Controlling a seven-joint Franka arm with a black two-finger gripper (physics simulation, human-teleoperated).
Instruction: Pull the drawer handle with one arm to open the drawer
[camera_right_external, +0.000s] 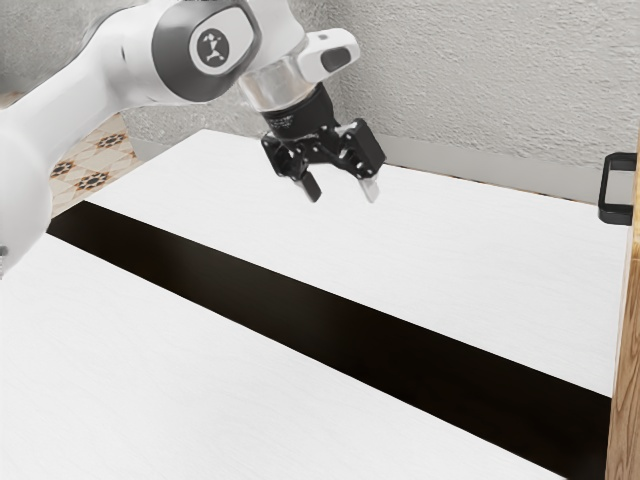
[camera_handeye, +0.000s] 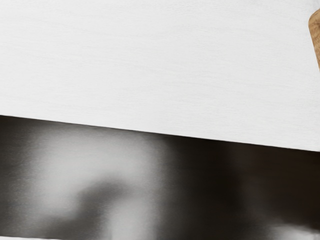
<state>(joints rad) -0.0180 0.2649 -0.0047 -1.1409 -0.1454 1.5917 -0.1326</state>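
Observation:
A wooden cabinet (camera_right_external: 628, 340) stands at the exterior view's right edge, and a black drawer handle (camera_right_external: 617, 187) sticks out from its upper part. My black gripper (camera_right_external: 341, 187) hangs open above the white table (camera_right_external: 450, 260), well to the left of the handle, with nothing between its fingers. A corner of the wooden cabinet (camera_handeye: 315, 31) also appears in the wrist view, beyond the white tabletop (camera_handeye: 150, 65).
A wide black stripe (camera_right_external: 330, 330) runs diagonally across the white table. A grey textured wall (camera_right_external: 480, 70) stands behind it. Patterned floor tiles (camera_right_external: 90, 160) show at the exterior view's left, past the table edge.

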